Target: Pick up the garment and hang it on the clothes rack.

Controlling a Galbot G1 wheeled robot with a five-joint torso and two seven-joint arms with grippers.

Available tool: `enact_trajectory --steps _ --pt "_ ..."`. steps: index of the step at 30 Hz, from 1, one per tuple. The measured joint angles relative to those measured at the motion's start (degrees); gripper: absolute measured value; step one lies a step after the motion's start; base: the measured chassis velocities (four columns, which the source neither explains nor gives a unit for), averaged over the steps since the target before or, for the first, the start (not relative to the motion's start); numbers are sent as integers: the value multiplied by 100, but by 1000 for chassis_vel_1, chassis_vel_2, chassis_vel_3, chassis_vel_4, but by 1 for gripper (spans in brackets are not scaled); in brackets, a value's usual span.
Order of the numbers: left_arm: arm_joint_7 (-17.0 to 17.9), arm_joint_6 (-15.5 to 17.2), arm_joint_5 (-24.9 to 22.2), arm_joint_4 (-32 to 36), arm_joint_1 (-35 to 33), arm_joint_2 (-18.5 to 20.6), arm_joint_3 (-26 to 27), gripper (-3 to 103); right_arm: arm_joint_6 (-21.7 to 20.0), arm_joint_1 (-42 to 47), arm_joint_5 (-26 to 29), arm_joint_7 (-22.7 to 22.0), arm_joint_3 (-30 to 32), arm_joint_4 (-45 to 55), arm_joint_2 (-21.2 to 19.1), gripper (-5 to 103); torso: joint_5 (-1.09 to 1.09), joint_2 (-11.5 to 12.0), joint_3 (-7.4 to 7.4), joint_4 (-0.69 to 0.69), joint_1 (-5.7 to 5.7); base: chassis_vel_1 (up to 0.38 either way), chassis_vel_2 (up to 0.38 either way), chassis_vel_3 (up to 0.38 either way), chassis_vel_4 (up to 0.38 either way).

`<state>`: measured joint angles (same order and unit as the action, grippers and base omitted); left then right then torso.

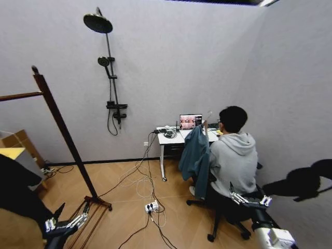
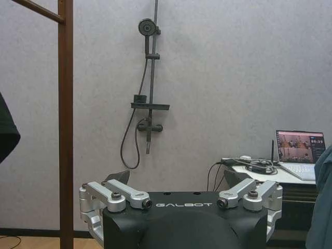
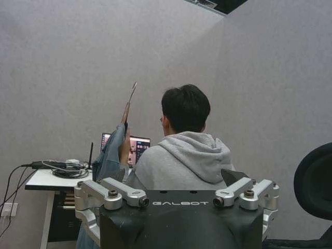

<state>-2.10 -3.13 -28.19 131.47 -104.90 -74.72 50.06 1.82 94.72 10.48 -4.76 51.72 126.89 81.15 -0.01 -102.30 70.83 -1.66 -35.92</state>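
The clothes rack [image 1: 65, 132] stands at the left, a dark-brown post with a ball finial and one horizontal bar; its post [image 2: 65, 129] also rises in the left wrist view. A black garment [image 1: 13, 187] shows at the left edge below the bar, and as a dark edge [image 2: 6, 132] beside the post. Its hanger is out of view, so I cannot tell whether it hangs from the bar. My left gripper [image 1: 66, 223] is raised at the left, open and holding nothing. My right gripper [image 1: 250, 199] is raised at the right, open and holding nothing.
A person in a grey hoodie [image 1: 233, 155] sits at a white desk [image 1: 171, 139] with a teal jacket [image 1: 196, 155] beside them. Cables and a power strip [image 1: 151, 207] lie on the wooden floor. A shower fixture [image 1: 109, 72] hangs on the wall. A black chair [image 1: 301, 181] is at the right.
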Motion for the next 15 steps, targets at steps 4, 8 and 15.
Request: enact_trajectory --steps 4,8,15 --pt "0 0 0 0 0 0 0 100 38 5 -8 0 -28 -39 1 100 2 0 1 1 0 44 -73 -80 40" --pt "2 0 0 0 0 0 0 100 48 1 -9 0 -57 -47 2 100 1 0 0 3 0 50 -56 -56 66" --pt "2 0 0 0 0 0 0 100 74 -9 -5 0 -126 -85 -3 100 2 0 0 1 -1 61 -65 -75 61"
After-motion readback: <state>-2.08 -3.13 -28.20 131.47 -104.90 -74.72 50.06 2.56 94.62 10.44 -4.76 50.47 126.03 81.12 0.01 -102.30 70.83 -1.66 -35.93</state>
